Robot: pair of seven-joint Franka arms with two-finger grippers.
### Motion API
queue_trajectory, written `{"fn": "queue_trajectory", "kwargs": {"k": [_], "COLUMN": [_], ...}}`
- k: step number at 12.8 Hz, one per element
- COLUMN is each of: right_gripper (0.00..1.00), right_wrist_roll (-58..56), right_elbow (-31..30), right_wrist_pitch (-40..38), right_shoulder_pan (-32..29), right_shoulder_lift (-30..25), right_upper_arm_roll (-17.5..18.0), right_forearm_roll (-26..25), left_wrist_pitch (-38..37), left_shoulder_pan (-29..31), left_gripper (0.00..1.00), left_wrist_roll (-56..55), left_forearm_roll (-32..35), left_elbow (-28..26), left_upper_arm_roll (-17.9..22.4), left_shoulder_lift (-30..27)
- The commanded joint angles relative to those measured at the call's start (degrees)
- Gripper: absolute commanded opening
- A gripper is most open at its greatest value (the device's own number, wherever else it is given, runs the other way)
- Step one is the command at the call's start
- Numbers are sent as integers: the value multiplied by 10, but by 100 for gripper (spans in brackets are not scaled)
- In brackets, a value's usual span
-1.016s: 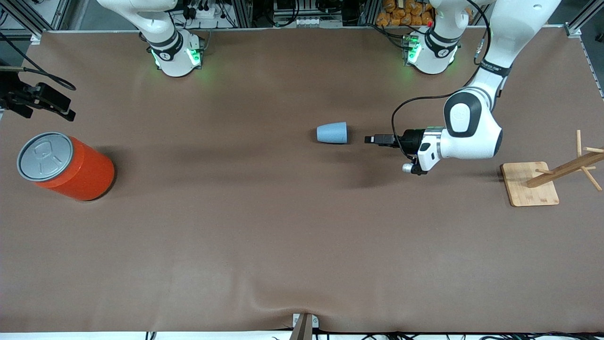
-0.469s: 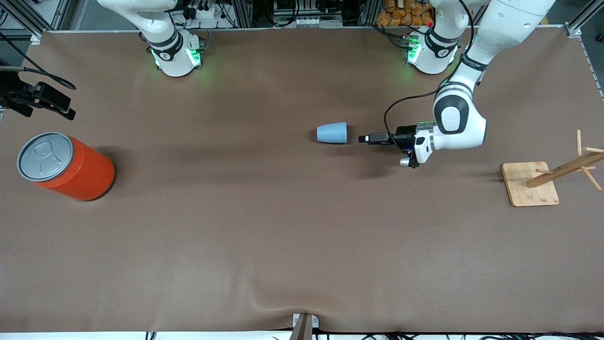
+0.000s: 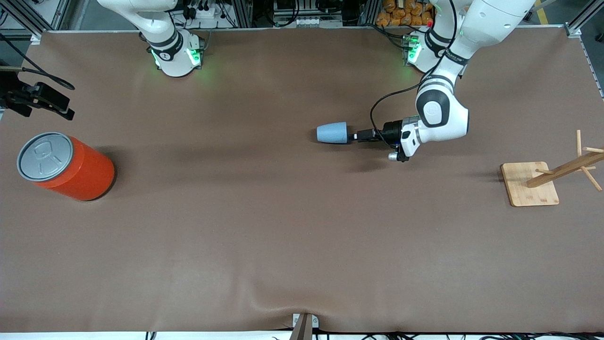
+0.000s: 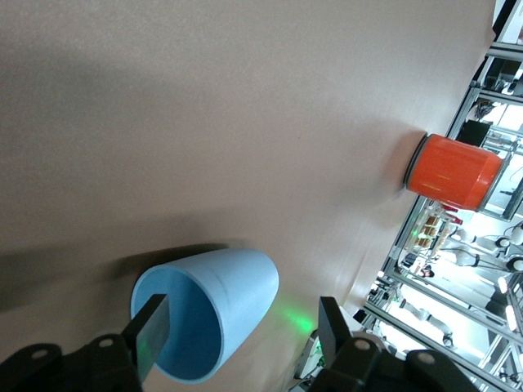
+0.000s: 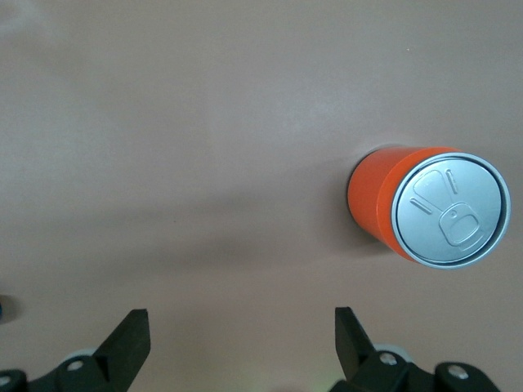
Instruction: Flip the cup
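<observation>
The light blue cup [image 3: 331, 132] lies on its side on the brown table, its mouth turned toward the left arm's end. My left gripper [image 3: 352, 137] is low at the cup's mouth and open. In the left wrist view the cup [image 4: 233, 298] shows its deeper blue inside. One finger [image 4: 152, 336] sits inside the rim and the other stands outside the wall, so the left gripper [image 4: 241, 336] straddles the cup's wall without closing on it. My right gripper [image 5: 237, 336] is open and empty, high over the table near the orange can; it waits.
The large orange can [image 3: 66, 165] with a grey pull-tab lid stands at the right arm's end, and also shows in the right wrist view [image 5: 433, 214] and the left wrist view [image 4: 452, 171]. A wooden rack [image 3: 542, 179] on a square base stands at the left arm's end.
My left gripper has moved along the table toward the cup, closing the gap until one finger is in the cup's mouth. The cup and the right arm have not moved.
</observation>
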Motion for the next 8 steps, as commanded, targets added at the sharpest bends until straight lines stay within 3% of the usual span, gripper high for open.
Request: {"fn": "queue_trajectory", "kwargs": {"k": [1, 7, 8], "right_gripper": [100, 100, 100], "right_wrist_roll": [-9, -8, -8], "right_elbow": [8, 8, 8], "right_wrist_pitch": [-8, -8, -8], "right_shoulder_pan": [-12, -7, -6], "right_shoulder_lift": [1, 1, 1], "right_upper_arm_roll": [7, 6, 6], "right_forearm_roll": [-3, -3, -3], "left_wrist_pitch": [18, 22, 22], "left_shoulder_pan": [-15, -46, -46], "left_gripper": [82, 74, 68], "left_wrist_roll": [17, 43, 47], "left_forearm_roll": [-27, -89, -93], "left_elbow": [-13, -15, -13], "left_upper_arm_roll": [-2, -2, -2], "left_shoulder_lift": [-1, 23, 30]}}
